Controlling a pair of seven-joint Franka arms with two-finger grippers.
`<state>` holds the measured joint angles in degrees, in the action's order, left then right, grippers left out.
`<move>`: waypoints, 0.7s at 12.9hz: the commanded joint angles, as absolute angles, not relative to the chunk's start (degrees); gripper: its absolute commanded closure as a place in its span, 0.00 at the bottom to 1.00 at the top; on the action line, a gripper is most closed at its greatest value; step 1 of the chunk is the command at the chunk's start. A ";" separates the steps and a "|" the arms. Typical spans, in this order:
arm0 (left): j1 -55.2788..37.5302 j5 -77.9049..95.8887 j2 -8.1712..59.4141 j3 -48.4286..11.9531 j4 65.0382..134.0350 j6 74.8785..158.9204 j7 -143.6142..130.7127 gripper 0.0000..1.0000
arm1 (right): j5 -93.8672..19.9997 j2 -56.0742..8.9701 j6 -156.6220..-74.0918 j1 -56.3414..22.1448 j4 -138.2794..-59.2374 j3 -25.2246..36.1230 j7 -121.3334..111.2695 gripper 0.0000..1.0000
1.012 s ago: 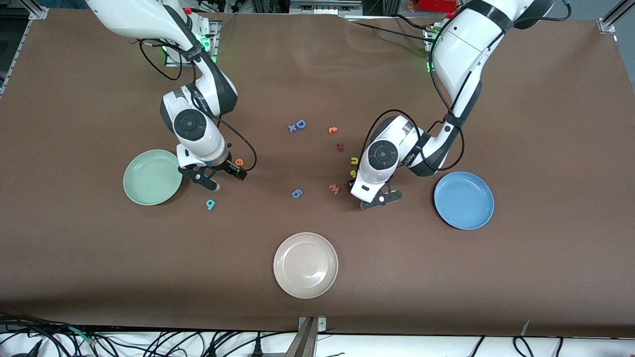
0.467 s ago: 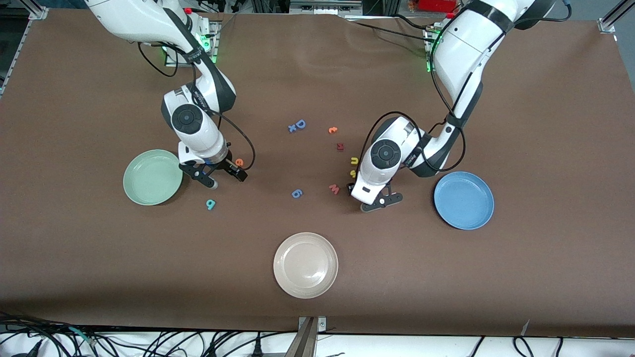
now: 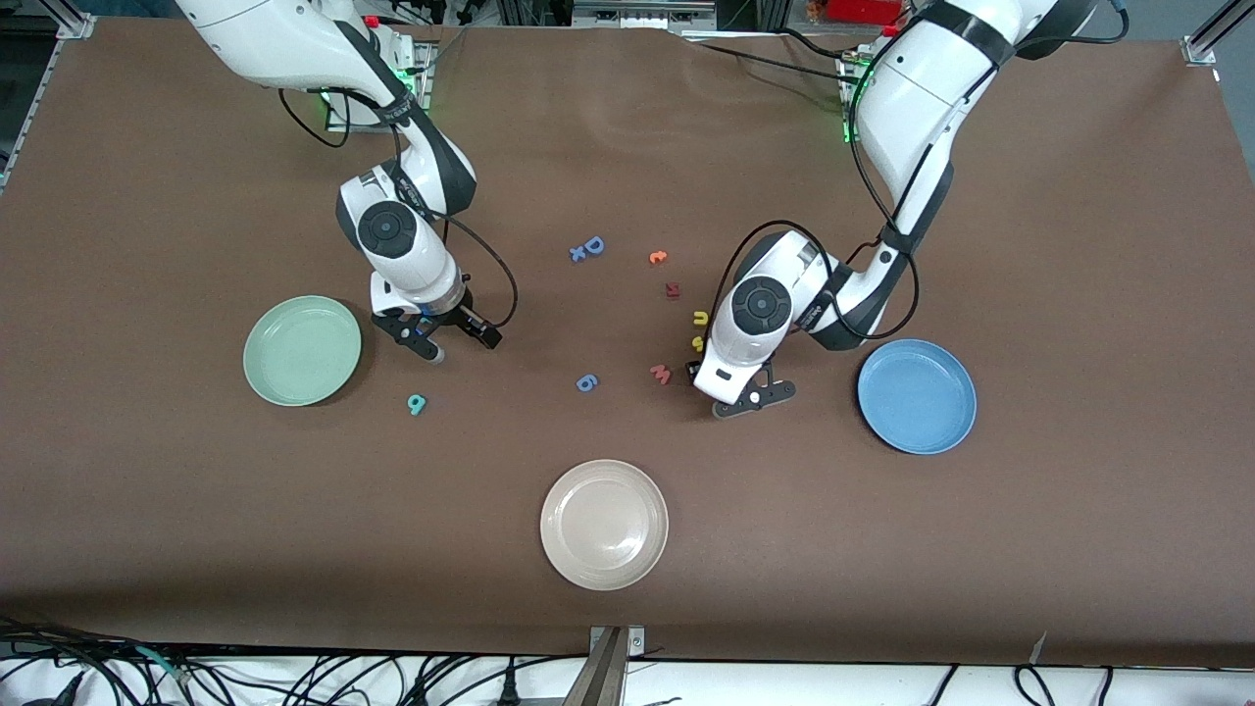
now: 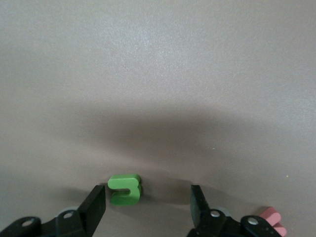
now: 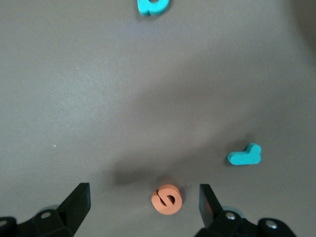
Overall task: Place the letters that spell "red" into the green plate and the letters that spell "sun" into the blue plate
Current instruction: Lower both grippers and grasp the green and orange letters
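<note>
My right gripper (image 3: 459, 343) hangs low over the table beside the green plate (image 3: 302, 350), fingers open. The orange "e" (image 5: 167, 199) lies between them, touching neither; the front view hides it. The teal "r" (image 5: 244, 155) lies close by, and the teal "d" (image 3: 417, 403) sits nearer the front camera. My left gripper (image 3: 751, 396) is down at the table beside the blue plate (image 3: 917, 395). It stands open around the olive-green arch letter (image 4: 125, 189), which lies close to one finger (image 4: 96, 205). The yellow "u" (image 3: 700, 318) and yellow "s" (image 3: 697, 343) lie beside that arm's wrist.
A pink "w" (image 3: 661, 374) lies next to the left gripper. A blue letter (image 3: 586, 382), a larger blue "D" (image 3: 591, 246), an orange letter (image 3: 658, 257) and a dark red letter (image 3: 673, 289) dot the table's middle. A beige plate (image 3: 604, 525) sits nearest the front camera.
My right gripper has shifted from beside the green plate toward the left arm's end and now covers the orange "e" in the front view. The left arm has hardly moved.
</note>
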<state>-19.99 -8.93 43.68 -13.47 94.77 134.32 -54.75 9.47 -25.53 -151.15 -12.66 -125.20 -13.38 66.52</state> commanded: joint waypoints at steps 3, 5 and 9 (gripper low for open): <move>-19.95 -8.44 43.95 -13.36 94.39 133.86 -55.02 0.83 | 10.72 -26.36 -154.51 -11.60 -127.35 -14.33 67.94 0.06; -19.95 -8.26 43.86 -13.36 94.31 133.25 -57.03 1.00 | 10.72 -26.80 -154.51 -11.60 -127.44 -14.33 67.94 0.15; -19.69 -8.26 42.11 -13.27 93.61 127.82 -57.22 1.00 | 10.72 -26.81 -153.98 -11.51 -127.53 -14.33 67.68 0.64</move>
<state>-19.88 -8.91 43.66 -13.62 93.78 132.06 -56.98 9.47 -26.55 -153.07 -12.63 -126.79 -13.43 66.65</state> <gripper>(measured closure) 0.731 0.427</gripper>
